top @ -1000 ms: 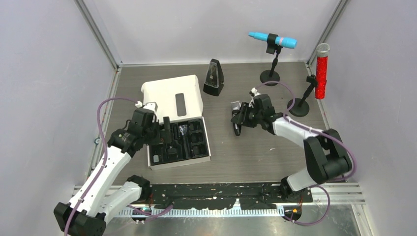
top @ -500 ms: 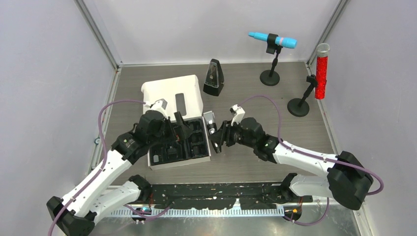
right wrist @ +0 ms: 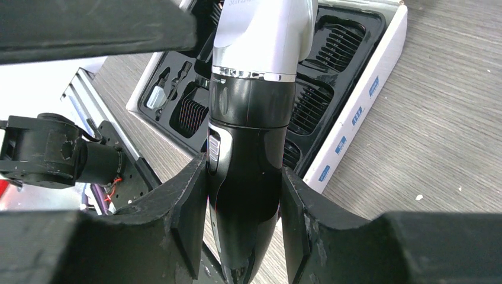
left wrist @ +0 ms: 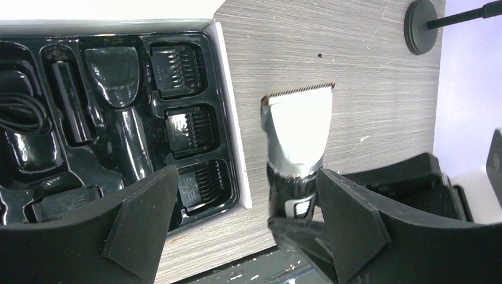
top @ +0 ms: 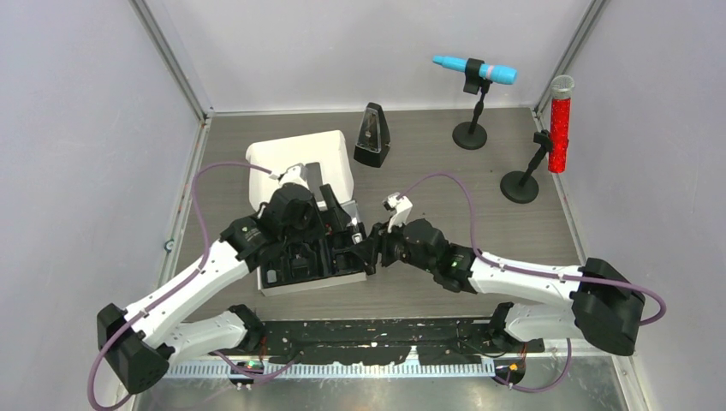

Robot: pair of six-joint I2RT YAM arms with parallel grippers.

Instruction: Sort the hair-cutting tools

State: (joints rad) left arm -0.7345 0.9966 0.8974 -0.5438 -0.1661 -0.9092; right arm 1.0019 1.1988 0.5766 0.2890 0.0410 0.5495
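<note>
The clipper [right wrist: 251, 136] (silver head, black body) is clamped by its body between the right gripper's [right wrist: 243, 198] fingers, above the table [left wrist: 367, 71] just beside the tray's [left wrist: 228, 118] edge, with the left gripper's [left wrist: 245, 195] wide-spread fingers on either side of it.

The clipper [right wrist: 248, 148] has a smooth, glossy black plastic body and a satin silver head, probably metal. The tray [left wrist: 127, 127] beside it is shiny moulded black plastic, set in a smooth white cardboard box [left wrist: 229, 124]. Under the tray, the table [left wrist: 367, 71] is matt grey wood grain, scuffed. The right gripper [right wrist: 244, 177] has matt black fingers [right wrist: 189, 219].
</note>
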